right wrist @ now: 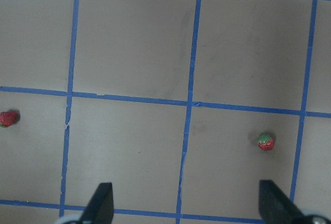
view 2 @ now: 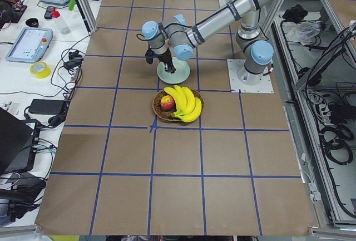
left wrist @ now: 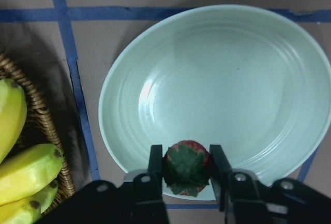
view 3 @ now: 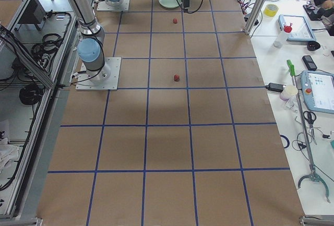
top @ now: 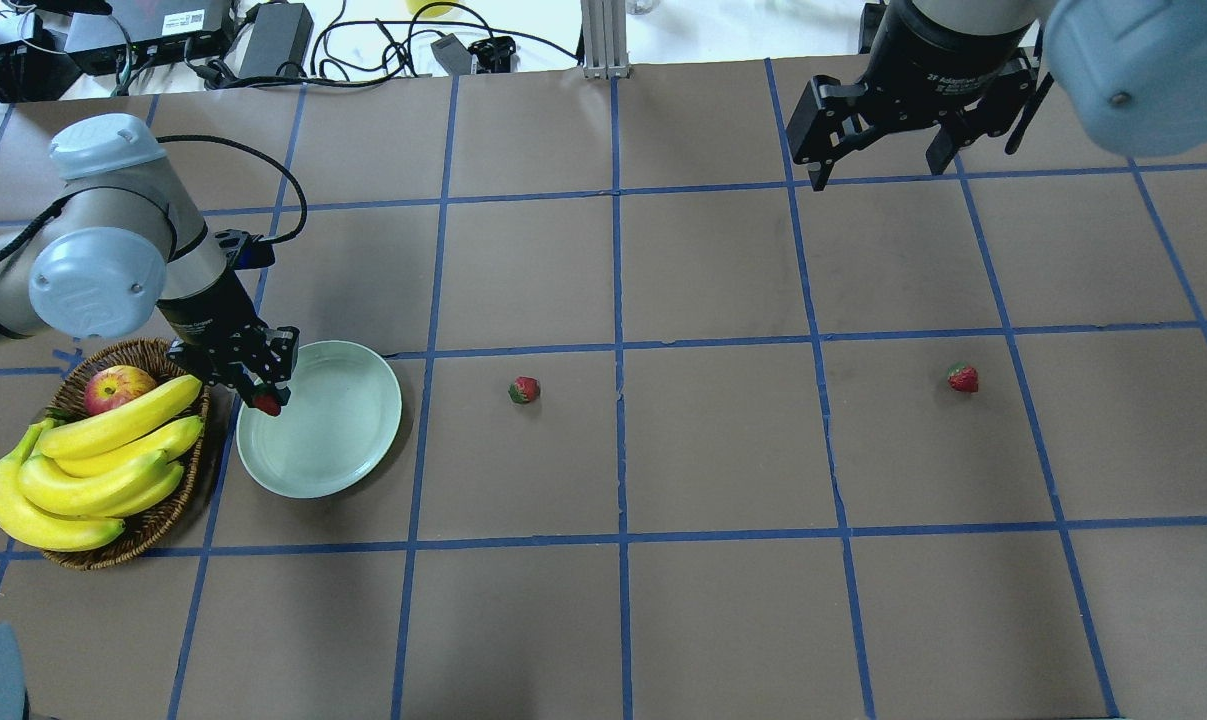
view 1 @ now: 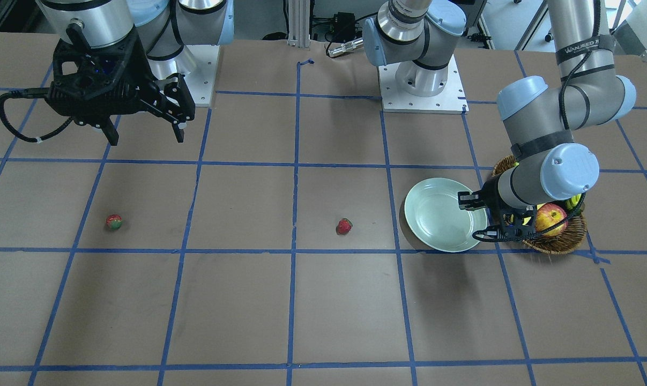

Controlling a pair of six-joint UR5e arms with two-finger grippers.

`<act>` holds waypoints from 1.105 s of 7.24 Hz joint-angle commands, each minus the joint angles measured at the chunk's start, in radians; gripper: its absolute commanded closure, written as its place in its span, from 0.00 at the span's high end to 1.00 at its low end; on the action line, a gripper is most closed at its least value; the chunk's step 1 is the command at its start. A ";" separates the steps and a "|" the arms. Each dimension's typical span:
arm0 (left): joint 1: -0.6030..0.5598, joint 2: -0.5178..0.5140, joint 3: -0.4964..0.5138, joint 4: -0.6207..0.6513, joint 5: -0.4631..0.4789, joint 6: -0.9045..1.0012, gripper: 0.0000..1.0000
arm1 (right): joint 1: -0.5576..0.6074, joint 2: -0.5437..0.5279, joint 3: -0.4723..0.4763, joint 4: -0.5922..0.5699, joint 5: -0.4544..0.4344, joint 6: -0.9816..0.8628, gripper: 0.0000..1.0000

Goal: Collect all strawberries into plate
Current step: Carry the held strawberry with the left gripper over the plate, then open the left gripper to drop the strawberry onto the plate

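Observation:
My left gripper point(top: 265, 392) is shut on a red strawberry point(left wrist: 186, 166) with a green cap and holds it just above the near rim of the pale mint-green plate point(left wrist: 222, 89). The plate point(top: 363, 440) lies beside the basket and has nothing in it. Two more strawberries lie on the table: one point(top: 525, 390) near the middle and one point(top: 962, 378) far to the right. Both also show in the right wrist view point(right wrist: 266, 142) point(right wrist: 7, 118). My right gripper point(top: 883, 170) is open and empty, high above the table's far right.
A brown wicker basket point(top: 163, 515) with bananas point(top: 93, 460) and a red-yellow apple point(top: 118, 388) stands close to the plate's left. Blue tape lines mark a grid on the brown table.

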 commanded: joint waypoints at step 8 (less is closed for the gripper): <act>-0.209 0.012 0.093 0.063 -0.155 -0.203 1.00 | -0.208 0.035 0.030 0.002 0.005 -0.128 1.00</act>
